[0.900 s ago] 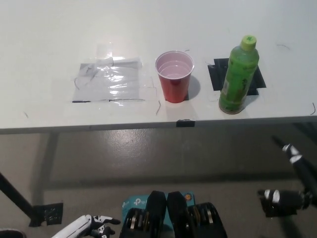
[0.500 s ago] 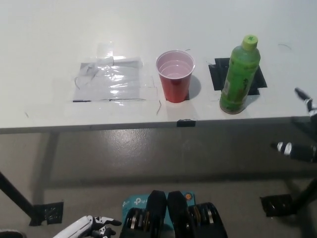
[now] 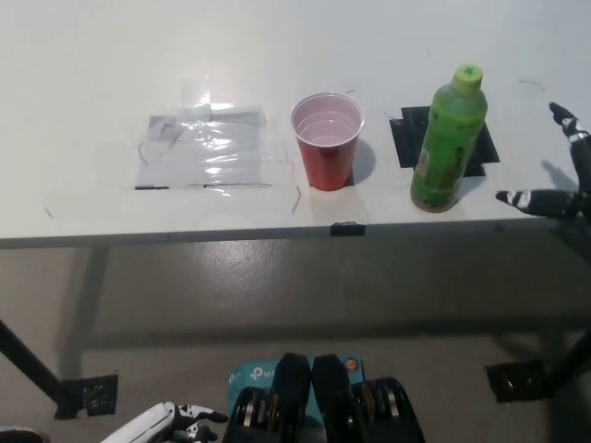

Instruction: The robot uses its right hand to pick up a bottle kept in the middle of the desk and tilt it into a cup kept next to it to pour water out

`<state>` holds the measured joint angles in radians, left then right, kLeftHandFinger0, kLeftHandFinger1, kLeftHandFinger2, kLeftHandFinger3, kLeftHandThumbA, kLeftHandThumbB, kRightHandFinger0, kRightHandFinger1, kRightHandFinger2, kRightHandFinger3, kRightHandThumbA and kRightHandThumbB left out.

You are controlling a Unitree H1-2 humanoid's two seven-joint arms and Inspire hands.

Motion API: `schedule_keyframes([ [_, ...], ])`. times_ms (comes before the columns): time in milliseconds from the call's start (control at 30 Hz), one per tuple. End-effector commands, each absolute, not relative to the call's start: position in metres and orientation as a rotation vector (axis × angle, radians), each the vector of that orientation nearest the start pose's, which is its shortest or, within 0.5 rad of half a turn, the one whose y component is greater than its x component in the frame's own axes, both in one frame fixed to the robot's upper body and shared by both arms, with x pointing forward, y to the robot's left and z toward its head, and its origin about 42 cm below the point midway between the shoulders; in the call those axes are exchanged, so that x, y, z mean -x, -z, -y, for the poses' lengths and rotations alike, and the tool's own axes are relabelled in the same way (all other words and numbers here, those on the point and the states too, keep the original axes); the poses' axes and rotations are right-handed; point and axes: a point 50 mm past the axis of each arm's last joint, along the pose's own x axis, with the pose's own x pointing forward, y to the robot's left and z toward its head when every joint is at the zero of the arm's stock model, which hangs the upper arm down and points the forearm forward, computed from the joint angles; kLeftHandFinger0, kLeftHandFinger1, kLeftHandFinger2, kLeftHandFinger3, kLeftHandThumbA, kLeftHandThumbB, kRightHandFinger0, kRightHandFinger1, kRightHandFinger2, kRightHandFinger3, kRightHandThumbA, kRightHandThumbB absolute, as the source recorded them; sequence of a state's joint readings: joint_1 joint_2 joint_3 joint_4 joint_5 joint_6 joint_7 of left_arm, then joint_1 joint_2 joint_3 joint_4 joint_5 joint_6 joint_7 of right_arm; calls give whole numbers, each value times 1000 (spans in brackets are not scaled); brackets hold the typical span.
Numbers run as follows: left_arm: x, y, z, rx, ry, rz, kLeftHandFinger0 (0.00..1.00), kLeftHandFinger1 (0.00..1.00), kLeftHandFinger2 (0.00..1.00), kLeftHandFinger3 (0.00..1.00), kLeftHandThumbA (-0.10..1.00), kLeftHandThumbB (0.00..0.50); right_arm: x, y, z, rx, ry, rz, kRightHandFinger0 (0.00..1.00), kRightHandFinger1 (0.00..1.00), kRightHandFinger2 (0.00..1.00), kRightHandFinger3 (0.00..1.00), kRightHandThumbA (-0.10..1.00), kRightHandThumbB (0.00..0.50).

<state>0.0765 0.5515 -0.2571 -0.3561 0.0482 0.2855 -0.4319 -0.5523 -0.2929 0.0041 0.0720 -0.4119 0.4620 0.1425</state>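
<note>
A green bottle (image 3: pixel 448 138) with a light green cap stands upright just in front of a black tape patch on the white desk (image 3: pixel 83 92), near its front edge. A red cup (image 3: pixel 326 141) with a pale inside stands just left of it. My black right hand (image 3: pixel 560 175) is open at the picture's right edge, fingers spread, level with the bottle and a short gap to its right, touching nothing. My white left hand (image 3: pixel 171 423) rests low at the bottom left, below the desk.
A sheet of clear shiny tape (image 3: pixel 208 148) lies on the desk left of the cup. The desk's front edge (image 3: pixel 277 235) runs across the middle of the picture, with grey floor below. A black tape piece (image 3: pixel 90 395) marks the floor at lower left.
My right hand has risen a little and moved forward to beside the bottle. Bottle, cup and left hand have stayed put.
</note>
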Motion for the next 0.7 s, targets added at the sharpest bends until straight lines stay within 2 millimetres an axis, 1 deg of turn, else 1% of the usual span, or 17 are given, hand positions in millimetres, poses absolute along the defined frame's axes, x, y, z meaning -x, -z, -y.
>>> schedule_keyframes([
  [0,-234,-156,-276,-573,684,-166,682,772,840,1000,1000,414,-458,-285,257,684,35,45,1000,1000,1000,1000,987,500],
  [33,-234,-156,-276,-573,684,-167,682,771,839,1000,1000,418,-459,-286,256,684,33,45,1000,1000,1000,1000,984,500],
  [67,-234,-155,-277,-575,680,-168,683,770,834,1000,1000,440,-463,-288,246,701,11,53,1000,1000,1000,1000,983,500],
  [133,-234,-155,-277,-576,680,-160,654,760,817,1000,1000,439,-464,-292,231,719,-22,68,1000,1000,1000,1000,983,500],
  [200,-234,-155,-276,-575,680,-161,652,758,815,1000,1000,435,-465,-293,226,735,-29,75,1000,1000,1000,1000,983,500],
  [267,-234,-155,-276,-575,679,-173,657,764,822,1000,1000,453,-465,-294,220,752,-45,83,1000,1000,1000,1000,1000,500],
  [333,-234,-154,-277,-575,678,-173,665,769,826,1000,1000,452,-463,-297,214,768,-66,94,1000,1000,1000,1000,1000,500],
  [367,-234,-154,-276,-576,680,-173,669,770,826,1000,1000,464,-462,-299,211,768,-85,100,1000,1000,1000,1000,989,500],
  [433,-235,-154,-276,-575,681,-172,672,770,827,1000,1000,465,-462,-301,210,769,-92,101,1000,1000,1000,1000,987,500],
  [467,-235,-153,-276,-575,681,-175,675,772,828,1000,1000,474,-459,-302,206,779,-109,108,1000,1000,1000,1000,986,500],
  [567,-234,-154,-276,-573,682,-166,660,763,821,1000,1000,455,-457,-300,204,785,-128,108,1000,1000,1000,1000,960,500],
  [600,-234,-155,-275,-567,687,-166,665,765,821,1000,1000,438,-457,-297,204,789,-131,102,1000,1000,1000,1000,922,500],
  [667,-234,-154,-275,-563,695,-171,688,777,827,1000,1000,445,-459,-295,204,795,-133,92,1000,1000,1000,1000,903,500],
])
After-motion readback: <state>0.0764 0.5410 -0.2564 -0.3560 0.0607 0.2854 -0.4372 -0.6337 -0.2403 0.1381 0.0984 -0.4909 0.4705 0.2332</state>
